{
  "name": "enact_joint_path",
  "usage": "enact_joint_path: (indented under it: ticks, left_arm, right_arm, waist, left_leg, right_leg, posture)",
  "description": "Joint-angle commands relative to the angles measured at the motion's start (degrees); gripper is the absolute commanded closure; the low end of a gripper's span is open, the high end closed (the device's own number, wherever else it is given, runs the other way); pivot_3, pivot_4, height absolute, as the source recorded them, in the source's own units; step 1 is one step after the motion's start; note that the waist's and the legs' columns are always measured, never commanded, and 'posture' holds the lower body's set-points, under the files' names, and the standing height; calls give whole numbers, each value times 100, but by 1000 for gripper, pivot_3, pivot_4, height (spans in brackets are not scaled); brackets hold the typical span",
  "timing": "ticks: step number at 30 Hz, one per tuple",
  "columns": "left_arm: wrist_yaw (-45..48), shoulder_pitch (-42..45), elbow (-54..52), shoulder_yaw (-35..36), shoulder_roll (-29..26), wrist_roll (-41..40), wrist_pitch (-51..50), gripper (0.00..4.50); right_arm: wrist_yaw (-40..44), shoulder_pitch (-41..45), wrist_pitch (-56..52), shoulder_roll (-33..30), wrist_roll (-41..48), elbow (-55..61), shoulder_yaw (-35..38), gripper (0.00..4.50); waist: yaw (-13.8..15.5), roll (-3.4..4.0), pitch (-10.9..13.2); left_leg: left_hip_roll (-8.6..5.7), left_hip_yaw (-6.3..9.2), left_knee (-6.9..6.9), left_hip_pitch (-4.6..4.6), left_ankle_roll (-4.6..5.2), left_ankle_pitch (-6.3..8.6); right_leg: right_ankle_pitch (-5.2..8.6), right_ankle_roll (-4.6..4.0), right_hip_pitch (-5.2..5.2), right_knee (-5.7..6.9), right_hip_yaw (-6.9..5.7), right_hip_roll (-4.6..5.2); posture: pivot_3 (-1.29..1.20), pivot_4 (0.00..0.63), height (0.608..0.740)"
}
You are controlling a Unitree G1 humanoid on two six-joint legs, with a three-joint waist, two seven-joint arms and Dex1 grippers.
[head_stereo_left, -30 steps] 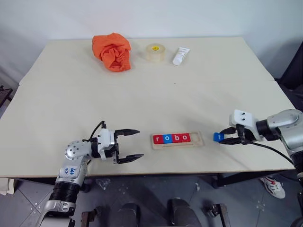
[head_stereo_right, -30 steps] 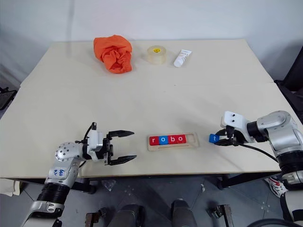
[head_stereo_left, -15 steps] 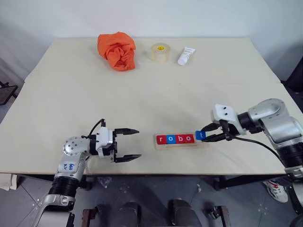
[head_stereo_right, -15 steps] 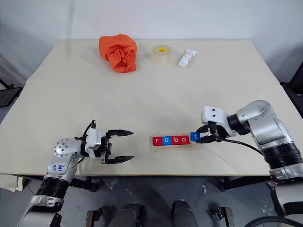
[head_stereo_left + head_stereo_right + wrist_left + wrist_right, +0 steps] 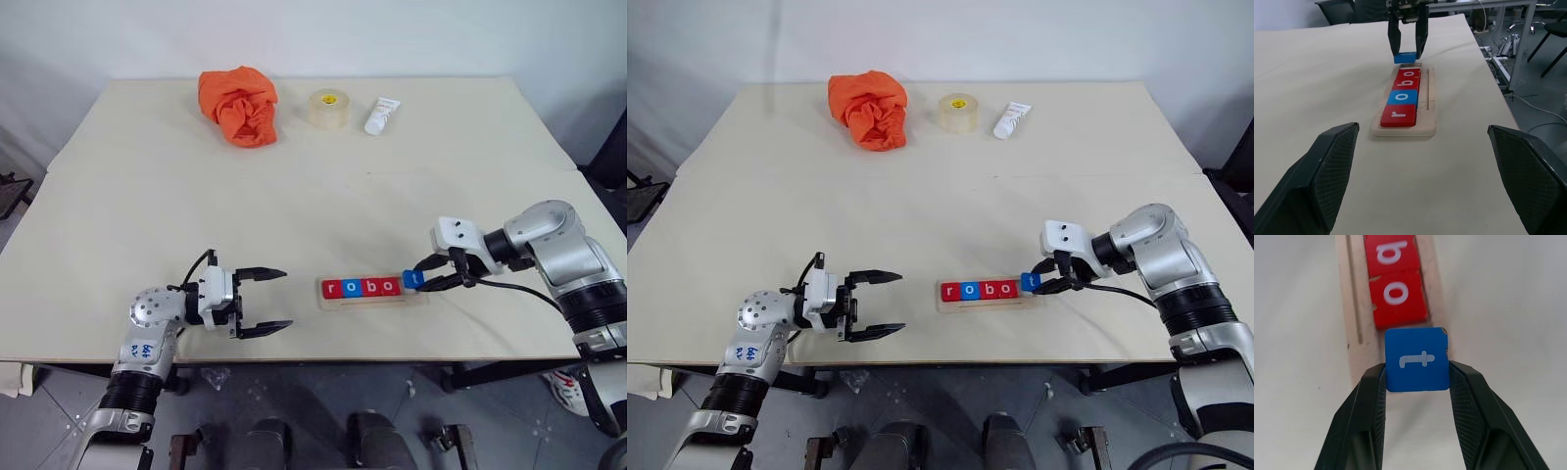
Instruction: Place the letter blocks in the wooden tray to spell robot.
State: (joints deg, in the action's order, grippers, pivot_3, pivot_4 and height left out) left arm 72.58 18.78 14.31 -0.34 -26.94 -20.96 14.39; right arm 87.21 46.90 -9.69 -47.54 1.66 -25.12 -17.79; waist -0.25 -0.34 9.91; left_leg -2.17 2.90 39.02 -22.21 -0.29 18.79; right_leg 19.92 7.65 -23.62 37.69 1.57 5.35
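Head views: we see the wooden tray (image 5: 370,290) near the front edge of the table (image 5: 313,186), holding four letter blocks in a row, red r (image 5: 332,289), blue o (image 5: 351,288), red b (image 5: 370,288) and red o (image 5: 390,287). The right gripper (image 5: 423,279) clamps the blue t block (image 5: 413,279) at the tray's right end, just beside the red o. The left gripper (image 5: 266,301) hovers to the left of the tray, fingers spread wide and holding nothing. At the far edge lie an orange cloth (image 5: 238,105), a tape roll (image 5: 328,108) and a white tube (image 5: 379,115).

Left wrist view: we look along the tray from its r end; the four blocks sit in the recess, and beyond them the right gripper's two black fingers (image 5: 1394,36) pinch the blue block, which appears slightly raised over the tray's far end.

Right wrist view: the t block sits squeezed between both finger pads (image 5: 1373,404), over the vacant end of the tray, close to the red o; whether it touches the wood we cannot tell
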Motion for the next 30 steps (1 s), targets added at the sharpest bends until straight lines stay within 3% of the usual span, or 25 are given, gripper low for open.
enact_joint_path:
  ticks: [1, 8, 13, 16, 27, 30]
  left_arm:
    - [-81, -46, -215, 59, -23, -93, -15, 0]
    - [-134, -51, -244, 56, -28, -89, -38, 0]
    - [-180, -36, -264, 41, -18, -82, -56, 0]
    - [-206, -44, -287, 29, -13, -78, -58, 0]
    - [-238, -74, -338, 7, -4, -83, -73, 0]
    - [-237, -77, -346, 13, -11, -87, -76, 0]
  right_arm:
    - [220, 113, 220, 55, -22, -119, 0, 2270]
    - [375, 63, 335, 44, -40, -142, 4, 87]
    - [147, 124, 385, 95, -46, -268, 126, 38]
    - [202, 123, 304, 71, 122, -242, 265, 622]
    - [-53, 566, 446, 247, 70, -940, 413, 4344]
    - [-73, 552, 479, 352, 41, -1006, 390, 4490]
  waist:
    - [0, 0, 0]
    - [1, 0, 0]
    - [-4, 0, 0]
    - [1, 0, 0]
    - [-8, 0, 0]
    - [-4, 0, 0]
  left_leg:
    - [0, 0, 0, 0, 0, 0]
    - [0, 0, 0, 0, 0, 0]
    - [0, 0, 0, 0, 0, 0]
    - [0, 0, 0, 0, 0, 0]
    - [1, -1, 0, 0, 0, 0]
    - [0, -1, 0, 0, 0, 0]
  right_leg:
    - [0, 0, 0, 0, -1, 0]
    - [0, 0, 0, 0, -4, 1]
    - [0, 0, 0, 0, -4, 1]
    - [0, 0, 0, 0, -4, 1]
    - [0, 0, 0, 0, -7, 1]
    - [0, 0, 0, 0, -7, 3]
  posture:
    - [0, 150, 740]
    - [0, 150, 740]
    - [0, 150, 740]
    - [0, 150, 740]
    - [0, 150, 740]
    - [0, 150, 740]
